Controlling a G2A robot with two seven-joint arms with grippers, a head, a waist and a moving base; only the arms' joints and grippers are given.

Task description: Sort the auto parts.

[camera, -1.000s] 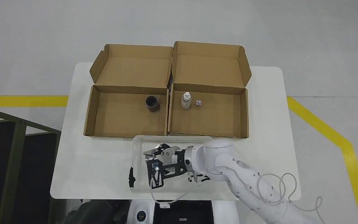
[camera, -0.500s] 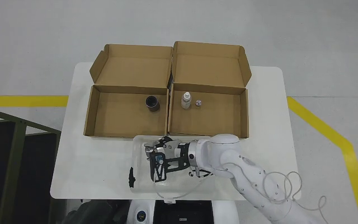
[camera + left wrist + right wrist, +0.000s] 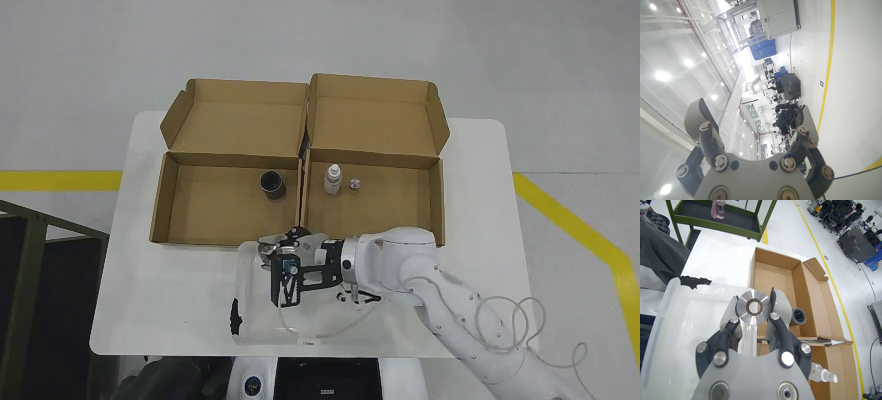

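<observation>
Two open cardboard boxes, left [image 3: 205, 220] and right [image 3: 395, 215], sit side by side on the white table [image 3: 150, 290], with a clear bin [image 3: 250, 305] in front. The left gripper [image 3: 752, 109] is spread and holds nothing. The right gripper [image 3: 754, 298] clamps a shiny metal ring [image 3: 743, 309] above the bin's box-side rim. A dark bearing [image 3: 798, 317] in the left box bears print too small to read. A spray bottle [image 3: 333, 179] is in the right box.
</observation>
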